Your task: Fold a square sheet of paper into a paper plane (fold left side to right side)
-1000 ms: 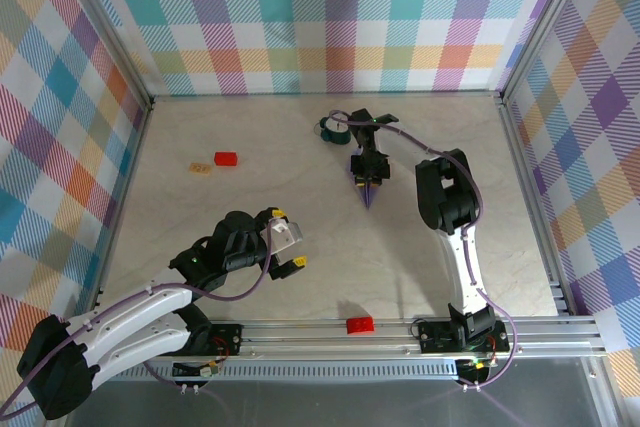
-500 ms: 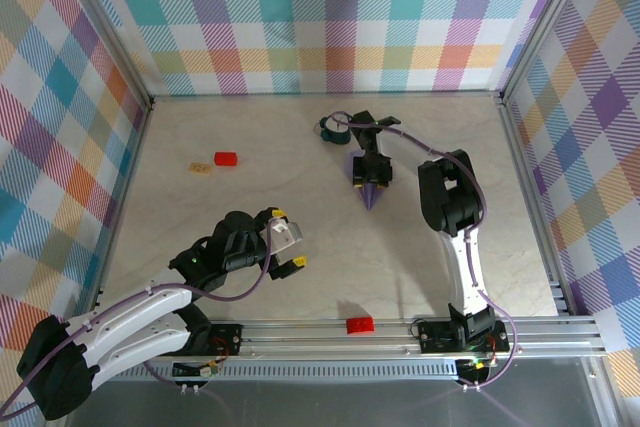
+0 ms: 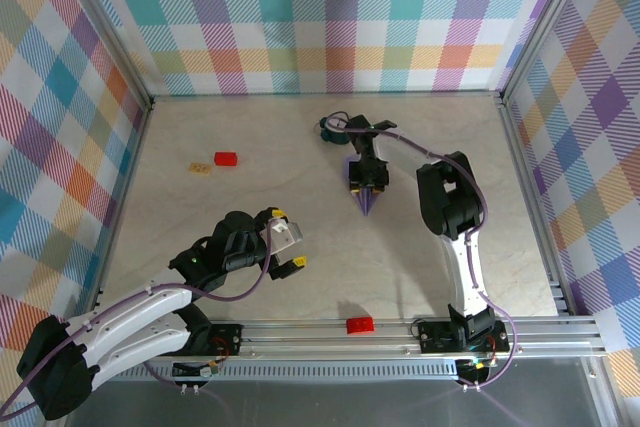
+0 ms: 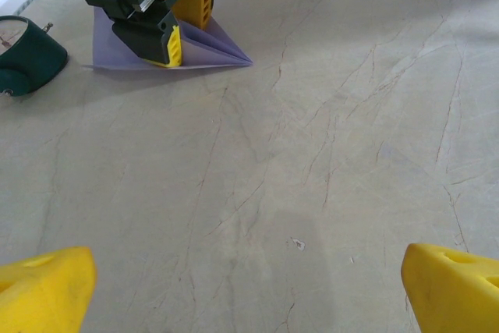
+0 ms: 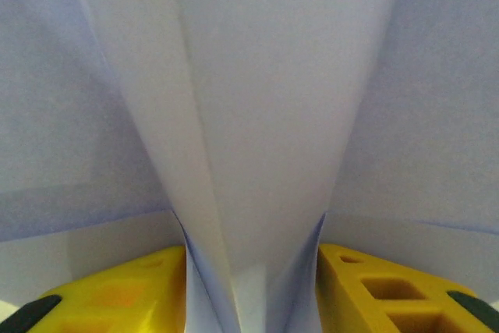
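Paper plane (image 5: 265, 115) clasped between right end effector (image 5: 251, 274) fingers.

The paper plane (image 3: 367, 204) is a narrow lavender wedge, centre fold raised.

the narrow folded paper plane (image 3: 366, 197) is plain pale lavender-purple. the marble-look tabletop (image 3: 250, 212) under it is beige with thin brown veins. behind the plane, the round clock-like object (image 3: 328, 130) is dark teal. well left of the plane lie a small red plastic block (image 3: 226, 158) and a smaller tan-orange tile (image 3: 200, 167); nearer than the plane sits a second red block (image 3: 359, 324). the right gripper (image 4: 188, 27) over the plane is black with yellow fingers (image 5: 374, 290). the tall enclosure walls (image 3: 320, 17) beyond the plane wear pastel plaid: teal, orange, purple, yellow.
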Available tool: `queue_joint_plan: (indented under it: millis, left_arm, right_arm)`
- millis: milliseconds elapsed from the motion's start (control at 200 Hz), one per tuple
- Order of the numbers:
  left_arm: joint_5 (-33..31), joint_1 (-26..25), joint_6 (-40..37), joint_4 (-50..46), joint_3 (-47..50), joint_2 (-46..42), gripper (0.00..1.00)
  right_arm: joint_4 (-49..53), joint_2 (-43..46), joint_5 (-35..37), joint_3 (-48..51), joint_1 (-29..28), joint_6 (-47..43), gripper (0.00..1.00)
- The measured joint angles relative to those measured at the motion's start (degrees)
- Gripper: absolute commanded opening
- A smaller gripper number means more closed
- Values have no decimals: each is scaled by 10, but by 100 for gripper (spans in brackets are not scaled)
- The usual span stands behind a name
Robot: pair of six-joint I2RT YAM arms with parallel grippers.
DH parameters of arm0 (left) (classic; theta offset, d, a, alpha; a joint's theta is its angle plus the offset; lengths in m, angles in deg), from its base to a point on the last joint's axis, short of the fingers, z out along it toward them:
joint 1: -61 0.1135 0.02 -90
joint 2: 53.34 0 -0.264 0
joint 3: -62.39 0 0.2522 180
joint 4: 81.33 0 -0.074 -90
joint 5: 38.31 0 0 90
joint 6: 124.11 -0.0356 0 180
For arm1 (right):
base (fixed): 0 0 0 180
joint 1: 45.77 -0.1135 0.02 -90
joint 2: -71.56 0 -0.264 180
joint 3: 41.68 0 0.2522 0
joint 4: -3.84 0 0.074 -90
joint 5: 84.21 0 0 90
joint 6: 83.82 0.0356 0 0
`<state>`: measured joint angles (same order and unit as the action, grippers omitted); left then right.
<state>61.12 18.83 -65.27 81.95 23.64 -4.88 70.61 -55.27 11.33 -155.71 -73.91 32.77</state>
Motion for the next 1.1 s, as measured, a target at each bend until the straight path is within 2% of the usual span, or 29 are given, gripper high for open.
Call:
queue_joint_plan:
  millis: [755, 875, 1100]
  left_arm:
    - [0, 0, 0, 0, 0, 0, 100]
    - [0, 0, 0, 0, 0, 0, 100]
    - [0, 0, 0, -1, 0, 0, 100]
  right_arm:
    - [11, 58, -3, 8, -3, 0, 46]
    - [9, 94, -4, 35, -4, 0, 47]
    - [-27, 241, 5, 146, -1, -7, 60]
